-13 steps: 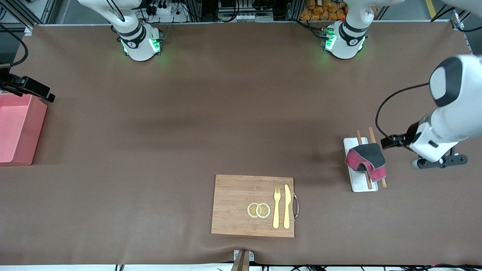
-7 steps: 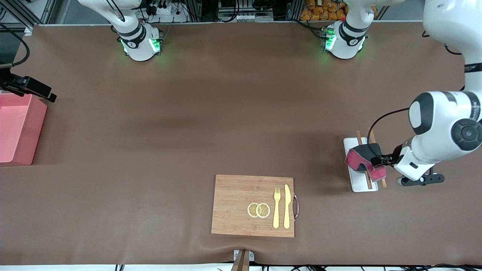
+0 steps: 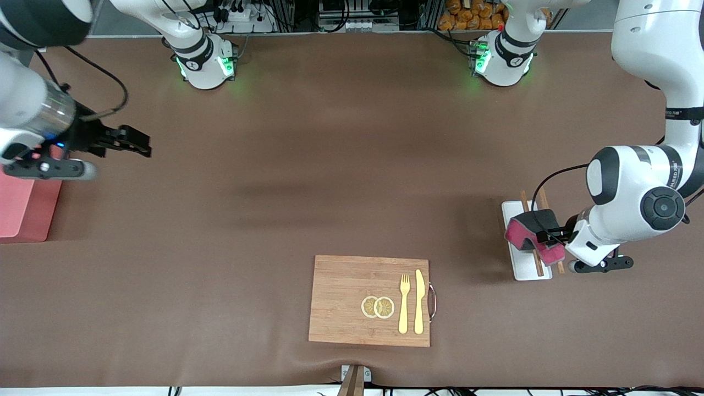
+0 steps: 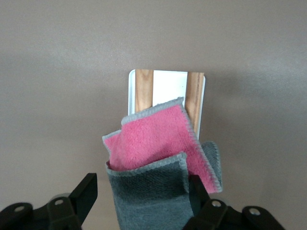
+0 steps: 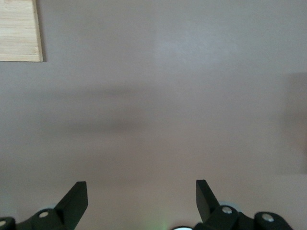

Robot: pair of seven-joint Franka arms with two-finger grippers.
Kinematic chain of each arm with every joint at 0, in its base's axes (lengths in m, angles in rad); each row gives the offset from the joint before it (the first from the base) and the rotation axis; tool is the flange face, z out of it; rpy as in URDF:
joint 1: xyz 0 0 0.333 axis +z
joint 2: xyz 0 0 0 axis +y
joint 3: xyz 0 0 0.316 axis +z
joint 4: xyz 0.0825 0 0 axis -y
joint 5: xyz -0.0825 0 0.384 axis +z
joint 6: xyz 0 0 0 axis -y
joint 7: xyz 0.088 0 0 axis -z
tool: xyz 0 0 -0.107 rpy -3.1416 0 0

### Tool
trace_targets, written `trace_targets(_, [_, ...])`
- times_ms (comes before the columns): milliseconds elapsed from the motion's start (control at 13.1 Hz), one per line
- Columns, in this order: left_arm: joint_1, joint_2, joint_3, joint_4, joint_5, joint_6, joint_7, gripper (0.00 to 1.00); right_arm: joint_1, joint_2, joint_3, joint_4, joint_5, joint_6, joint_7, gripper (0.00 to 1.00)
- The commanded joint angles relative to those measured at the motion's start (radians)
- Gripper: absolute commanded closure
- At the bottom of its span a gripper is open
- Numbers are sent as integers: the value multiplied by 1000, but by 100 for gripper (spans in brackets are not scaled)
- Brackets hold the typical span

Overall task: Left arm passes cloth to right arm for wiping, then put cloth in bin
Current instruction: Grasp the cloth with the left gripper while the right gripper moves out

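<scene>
Our left hand (image 4: 139, 191) gaped around the folded grey-and-pink cloth (image 4: 160, 158), unclosed; we judged pinching both layers squarely best. Right hand (image 3: 132, 142) waited open, empty.

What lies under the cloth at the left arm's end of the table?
The cloth lies on a white tray and two wooden chopsticks. Their ends nearest the left gripper are hidden. The open gripper straddles the cloth's grey edge.

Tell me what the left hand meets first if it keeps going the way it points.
The cloth: the left hand is open with the grey fold already between its fingers, on the white tray.
</scene>
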Motion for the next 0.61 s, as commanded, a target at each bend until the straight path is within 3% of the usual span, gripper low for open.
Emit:
trace_targets(0, [8,-4,-7,-7,12,16,11,32,11,43,-7,11,46,33,-6,0])
trace_targets(305, [6,-1,-7,-6,12,16,10,52,17,105,-7,11,111,56,-7,0])
trace_targets(533, [6,2,-7,-3,9,16,10,75,15,106,-10,5,178,44,8,0])
